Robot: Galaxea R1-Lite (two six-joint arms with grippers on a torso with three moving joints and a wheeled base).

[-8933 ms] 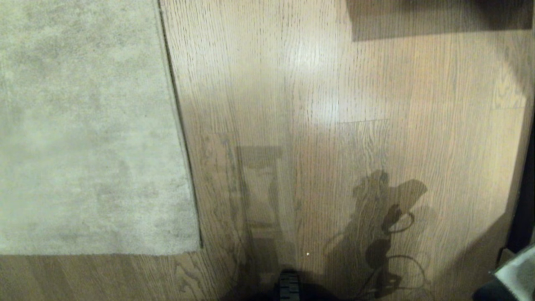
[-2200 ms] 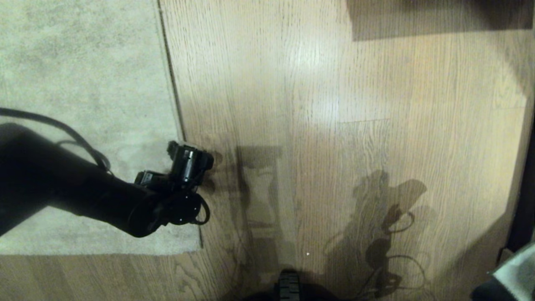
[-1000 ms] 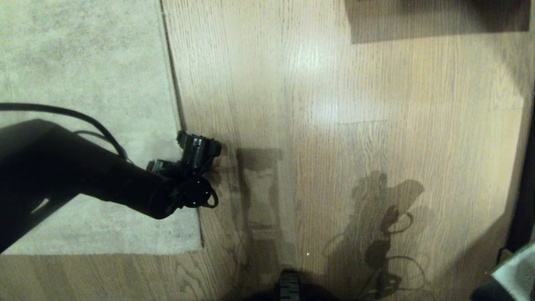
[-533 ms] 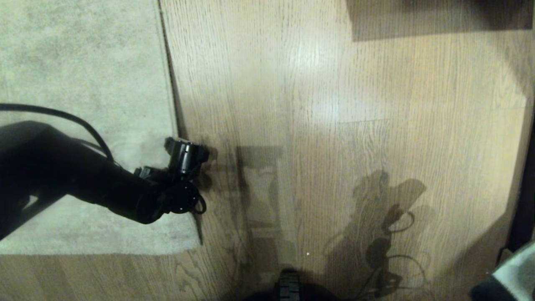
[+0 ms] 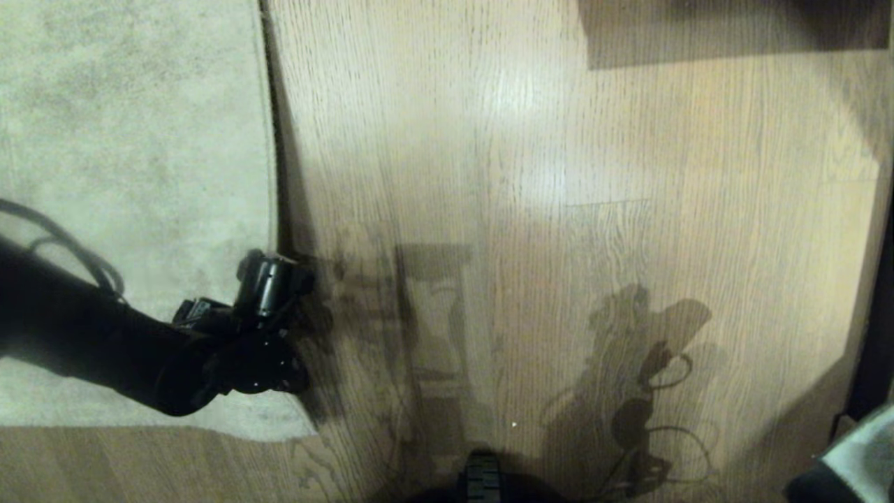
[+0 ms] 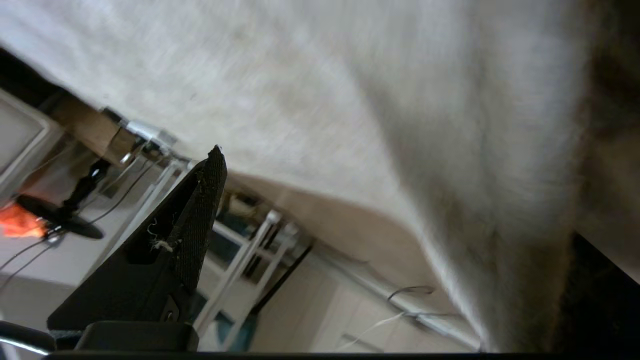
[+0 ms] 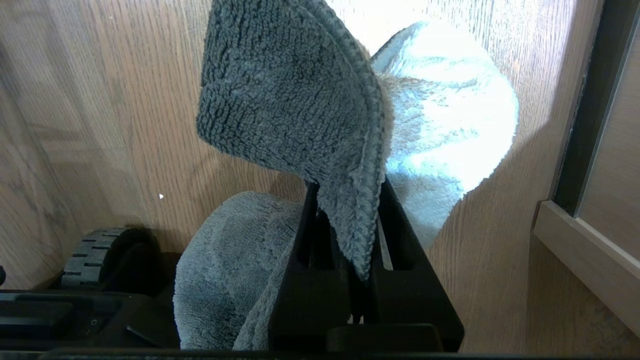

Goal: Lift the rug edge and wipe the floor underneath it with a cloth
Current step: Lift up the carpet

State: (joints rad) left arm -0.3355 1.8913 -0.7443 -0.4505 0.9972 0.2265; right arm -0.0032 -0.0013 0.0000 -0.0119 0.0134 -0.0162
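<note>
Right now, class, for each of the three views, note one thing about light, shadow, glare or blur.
Head view: pale glare on the floor, a dark shadow band beside the rug edge.
Left wrist view: the rug surface is smeared soft, while the gripper's dark finger stays sharp.
Right wrist view: the cloth is crisp; its pale side is brightly lit, nearly washed out.

The head camera looks steeply down on the floor point(image 5: 559, 175), with the rug edge point(image 5: 269, 140) in the upper left of the frame. The left wrist camera sits very close over the raised rug point(image 6: 350, 100), facing along it toward distant furniture; it shares only the rug with the head view. The right wrist camera looks down past the cloth point(image 7: 300, 100) at the same floor, close by.
</note>
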